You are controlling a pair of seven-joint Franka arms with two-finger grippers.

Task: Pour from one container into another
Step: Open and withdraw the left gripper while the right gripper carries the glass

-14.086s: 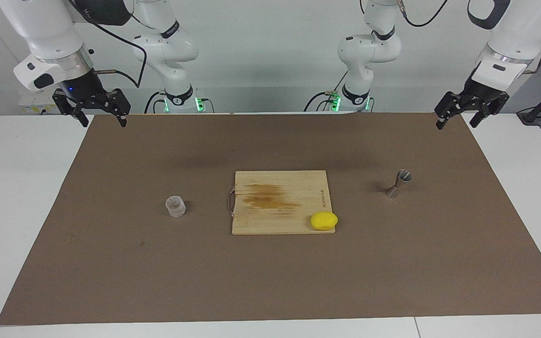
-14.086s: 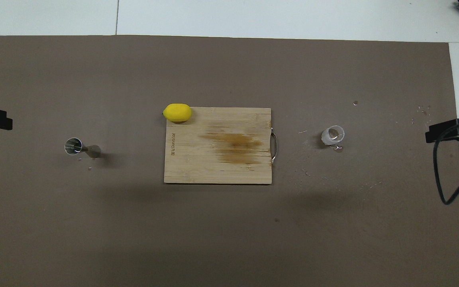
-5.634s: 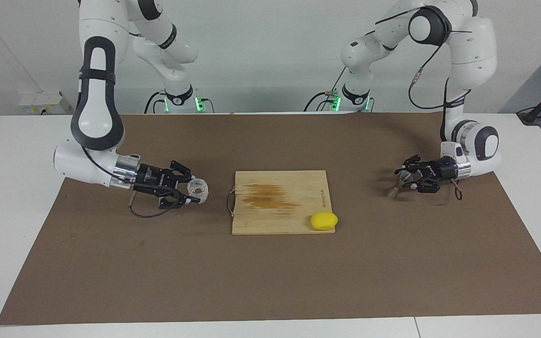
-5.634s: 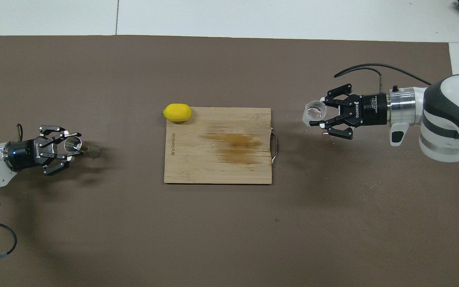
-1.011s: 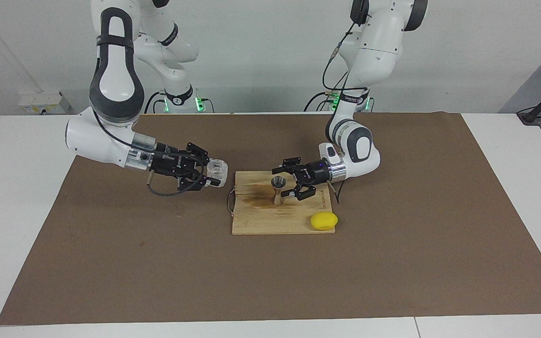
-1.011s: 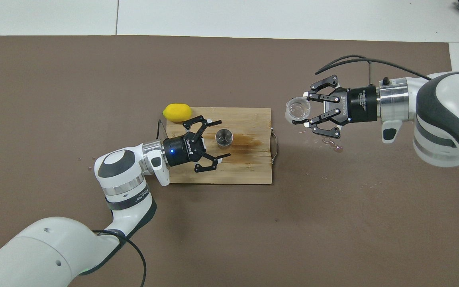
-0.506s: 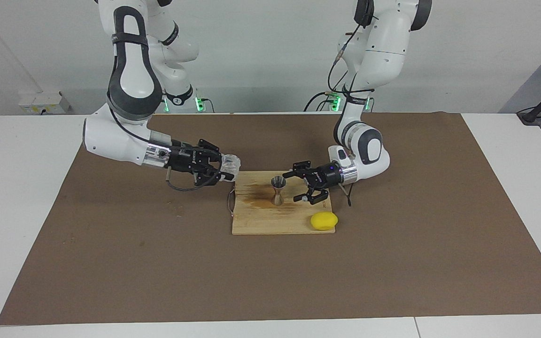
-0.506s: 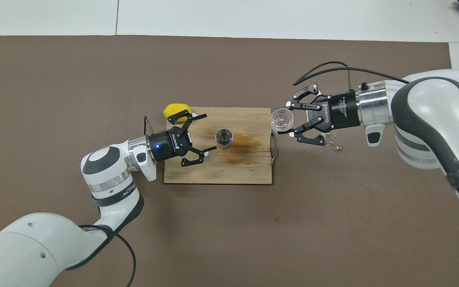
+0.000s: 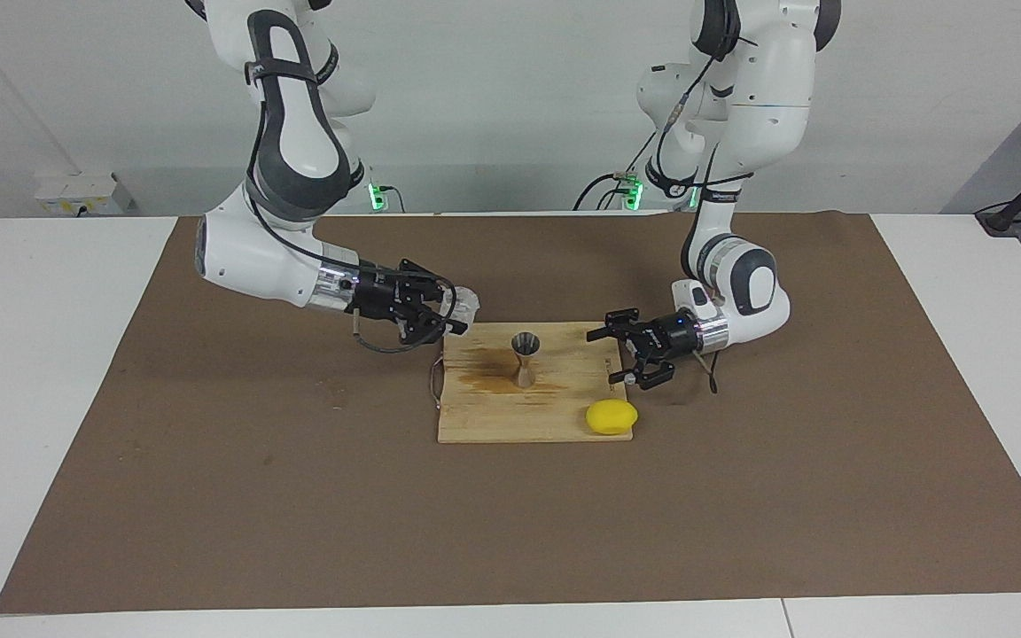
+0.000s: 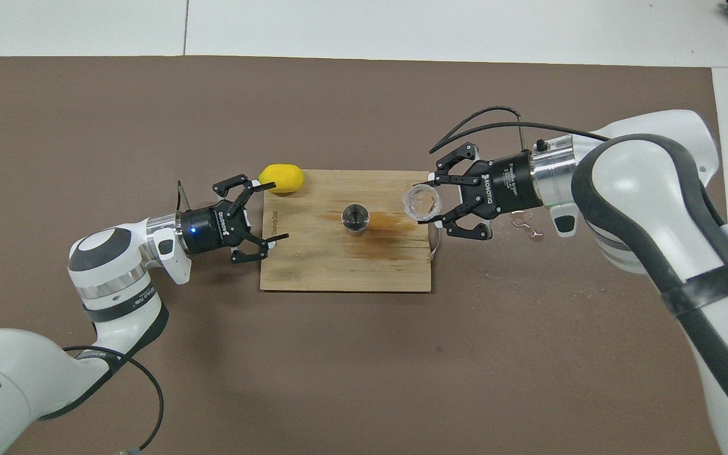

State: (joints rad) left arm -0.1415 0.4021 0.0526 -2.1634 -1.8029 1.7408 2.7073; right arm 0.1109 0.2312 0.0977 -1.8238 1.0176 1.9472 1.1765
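The metal jigger (image 9: 524, 358) (image 10: 355, 218) stands upright near the middle of the wooden cutting board (image 9: 510, 416) (image 10: 339, 268), free of both grippers. My right gripper (image 9: 448, 321) (image 10: 428, 203) is shut on the clear plastic cup (image 9: 464, 307) (image 10: 418, 201). It holds the cup in the air over the board's handle end, well higher than the jigger's top and apart from it. My left gripper (image 9: 606, 356) (image 10: 272, 212) is open and holds nothing. It hangs low over the board's edge toward the left arm's end.
A yellow lemon (image 9: 611, 416) (image 10: 281, 178) lies at the board's corner, close to my left gripper. The board has a brown stain and a metal handle (image 10: 436, 237). A few droplets (image 10: 531, 232) dot the brown mat (image 9: 298, 496) under my right wrist.
My right gripper has carried the cup toward the jigger, from beside the board to over its handle end. My left gripper, open, has drawn back from the jigger to the board's edge.
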